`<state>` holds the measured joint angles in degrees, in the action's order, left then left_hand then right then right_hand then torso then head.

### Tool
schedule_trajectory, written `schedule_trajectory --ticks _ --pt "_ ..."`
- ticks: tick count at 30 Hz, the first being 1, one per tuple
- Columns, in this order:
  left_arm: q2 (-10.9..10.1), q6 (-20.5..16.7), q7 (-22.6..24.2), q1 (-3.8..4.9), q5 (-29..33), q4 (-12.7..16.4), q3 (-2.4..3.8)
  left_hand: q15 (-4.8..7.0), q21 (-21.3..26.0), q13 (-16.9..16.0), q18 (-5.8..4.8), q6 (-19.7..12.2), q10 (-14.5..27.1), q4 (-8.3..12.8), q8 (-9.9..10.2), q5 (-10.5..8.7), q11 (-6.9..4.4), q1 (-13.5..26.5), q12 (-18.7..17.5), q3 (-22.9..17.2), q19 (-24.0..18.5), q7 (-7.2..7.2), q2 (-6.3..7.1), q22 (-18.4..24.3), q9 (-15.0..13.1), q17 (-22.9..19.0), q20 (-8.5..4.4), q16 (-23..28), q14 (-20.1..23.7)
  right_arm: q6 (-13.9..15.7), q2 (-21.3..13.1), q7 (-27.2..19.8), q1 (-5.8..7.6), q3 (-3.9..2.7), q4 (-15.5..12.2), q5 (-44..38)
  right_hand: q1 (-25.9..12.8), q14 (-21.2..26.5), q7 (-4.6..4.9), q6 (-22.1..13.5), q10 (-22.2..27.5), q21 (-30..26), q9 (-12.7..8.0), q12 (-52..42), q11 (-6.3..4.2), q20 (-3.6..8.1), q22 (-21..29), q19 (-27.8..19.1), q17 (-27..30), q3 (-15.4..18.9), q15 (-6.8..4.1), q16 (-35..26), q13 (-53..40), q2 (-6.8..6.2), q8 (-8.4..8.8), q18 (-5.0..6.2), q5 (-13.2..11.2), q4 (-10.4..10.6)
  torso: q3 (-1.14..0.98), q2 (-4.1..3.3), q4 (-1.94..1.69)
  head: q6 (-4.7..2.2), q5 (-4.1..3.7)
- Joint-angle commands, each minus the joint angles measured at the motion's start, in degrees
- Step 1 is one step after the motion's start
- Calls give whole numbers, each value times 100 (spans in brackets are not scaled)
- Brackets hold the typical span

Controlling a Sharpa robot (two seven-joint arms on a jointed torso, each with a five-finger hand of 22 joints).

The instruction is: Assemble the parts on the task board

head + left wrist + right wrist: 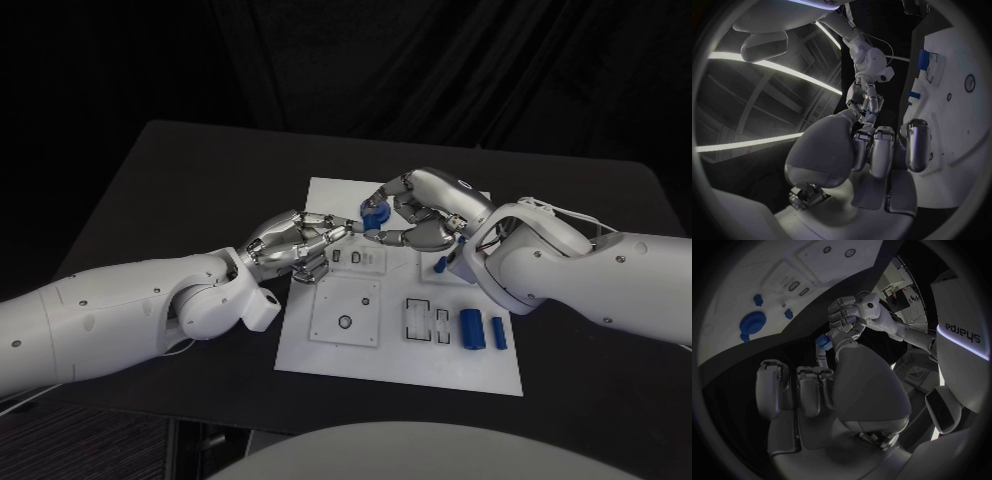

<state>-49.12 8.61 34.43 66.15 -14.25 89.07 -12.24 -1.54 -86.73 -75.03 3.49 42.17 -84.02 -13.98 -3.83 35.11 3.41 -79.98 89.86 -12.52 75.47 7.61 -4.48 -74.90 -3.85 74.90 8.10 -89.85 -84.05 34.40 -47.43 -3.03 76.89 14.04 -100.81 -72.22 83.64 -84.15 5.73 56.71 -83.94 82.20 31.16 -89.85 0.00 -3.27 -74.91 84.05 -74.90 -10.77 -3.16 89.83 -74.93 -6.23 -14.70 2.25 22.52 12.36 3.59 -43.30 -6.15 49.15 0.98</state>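
Hands meet over the far half of the white task board (397, 375), which lies in the middle of the black counter (173, 180). The right robot hand (418, 212) reaches in from the right and pinches a small blue part (374, 216) between thumb and fingertip, lifted clear of the board, while its other fingers stay curled; the right wrist view shows the same blue part (822, 341) at its fingertips. The left robot hand (300, 245) comes in from the left with its fingers curled toward that part, fingertips close to the right hand's. Whether it touches or grips the piece cannot be told, so its state stays uncertain. The pairing reads as a handover or a two-handed adjustment, the piece raised so both hands can reach it and turn it before seating.

Near the board's right edge, two blue bars (483, 328) lie side by side, just beside a pair of rectangular slots (428, 320), likely parked there as the next pieces to fit. In the right wrist view a round blue part (753, 323) sits on the board with three smaller blue pieces nearby. Much of the assembly appears still to be done.
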Motion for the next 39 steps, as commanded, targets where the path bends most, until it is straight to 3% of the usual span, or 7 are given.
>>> schedule_trajectory --ticks 1,20,39 --pt "32 48 121 3 19 34 15 0 39 -1497 -67 -20 -598 -3 17 -1 0 -65 14 -24 -2 -32 -1 -615 6 1510 -24 -15 -595 -202 17 109 -16 7 -6 -38 0 -585 -184 211 -606 1 108 -15 5 4 -1239 154 -1510 0 -2 17 -1507 54 -19 -20 -8 26 -2 0 3 5 3" --pt "36 52 126 1 19 43 15 5 42 -1497 -66 -34 -598 19 21 -7 -13 -88 14 -48 -3 -68 -10 -616 9 1510 -24 -15 -595 -485 51 265 -20 8 18 -38 23 -585 -187 207 -606 -15 104 -15 2 5 -1233 144 -1510 -9 -4 17 -1507 60 -14 -16 2 13 -3 0 5 41 5" --pt "71 83 71 -5 19 17 15 8 45 -1497 -63 -34 -598 22 21 -15 -17 -89 14 -51 -15 -76 -9 -610 9 1510 -25 -15 -595 -434 86 252 -27 8 29 -38 34 -585 -183 200 -606 -31 98 -15 3 6 -1228 135 -1510 -12 -5 17 -1507 61 -7 -11 6 6 -2 -3 7 85 15"
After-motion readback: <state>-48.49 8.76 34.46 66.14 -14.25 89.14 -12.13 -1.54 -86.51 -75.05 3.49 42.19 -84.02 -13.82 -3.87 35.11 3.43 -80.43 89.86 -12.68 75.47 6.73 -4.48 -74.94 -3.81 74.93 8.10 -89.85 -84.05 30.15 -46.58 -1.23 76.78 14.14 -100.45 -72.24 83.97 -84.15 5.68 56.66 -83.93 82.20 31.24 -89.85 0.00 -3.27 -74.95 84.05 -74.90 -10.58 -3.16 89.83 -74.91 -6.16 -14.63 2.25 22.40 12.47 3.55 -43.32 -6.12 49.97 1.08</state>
